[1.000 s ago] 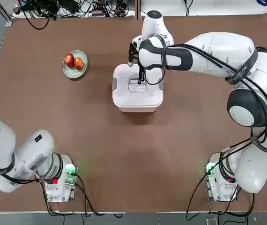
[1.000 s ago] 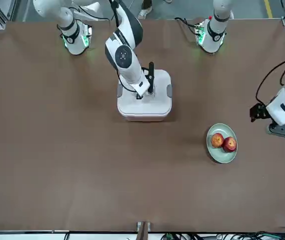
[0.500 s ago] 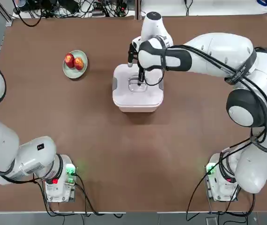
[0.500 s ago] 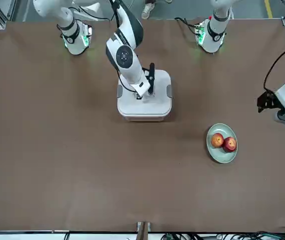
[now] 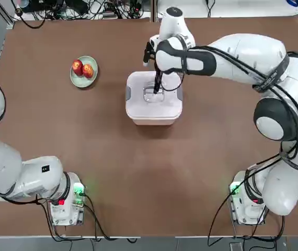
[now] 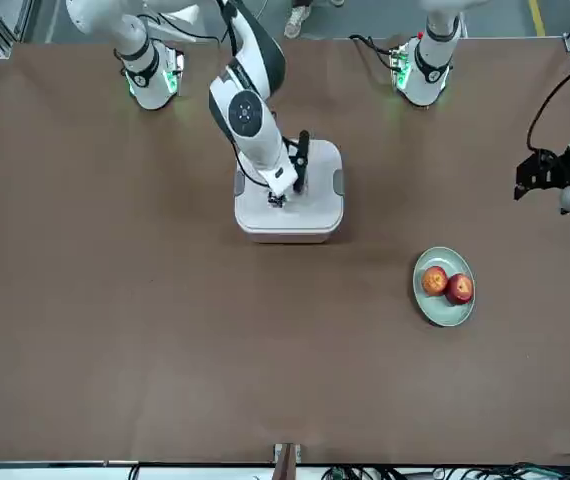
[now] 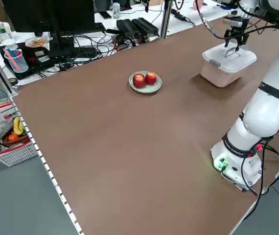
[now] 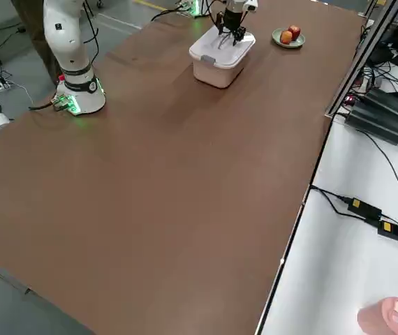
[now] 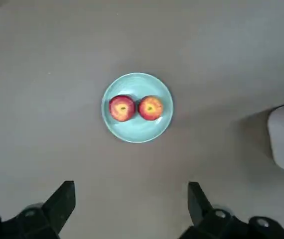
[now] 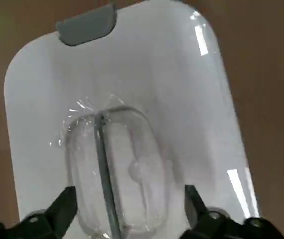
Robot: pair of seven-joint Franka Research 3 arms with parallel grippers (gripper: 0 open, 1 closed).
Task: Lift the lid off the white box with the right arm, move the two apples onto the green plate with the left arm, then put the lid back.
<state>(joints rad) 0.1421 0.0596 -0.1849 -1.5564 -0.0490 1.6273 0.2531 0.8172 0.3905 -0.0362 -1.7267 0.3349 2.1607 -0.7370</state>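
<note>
Already, as I read it, nearly everything is done; here is how it stands on my screens.

Lid: the lid [image 5: 153,94] sits flat on the white box [image 5: 153,116], centre of the top view, a grey clip showing on each of two sides; I see no gap at the rim, so I judge it seated.

Apples: the two apples [image 5: 82,68] lie side by side, touching, on the green plate [image 5: 76,79], upper left of the top view, well apart from the box. That step looks finished.

Right claw: the right gripper [image 10: 127,211] hangs just above the clear handle [image 10: 113,169], its fingers [image 10: 61,211] spread to either side of the handle and, by the wrist view, gripping nothing. In the front view it shows at upper centre over the lid [image 6: 289,185].

Left claw: the left gripper [image 9: 131,206] is held high above the plate [image 9: 138,131], its fingers wide apart and empty; in the front view it sits at the far right edge [image 6: 537,172].

Left to do: in my judgement only clearing the right arm [image 5: 232,55] away from the box; I cannot tell whether the clips are latched.
</note>
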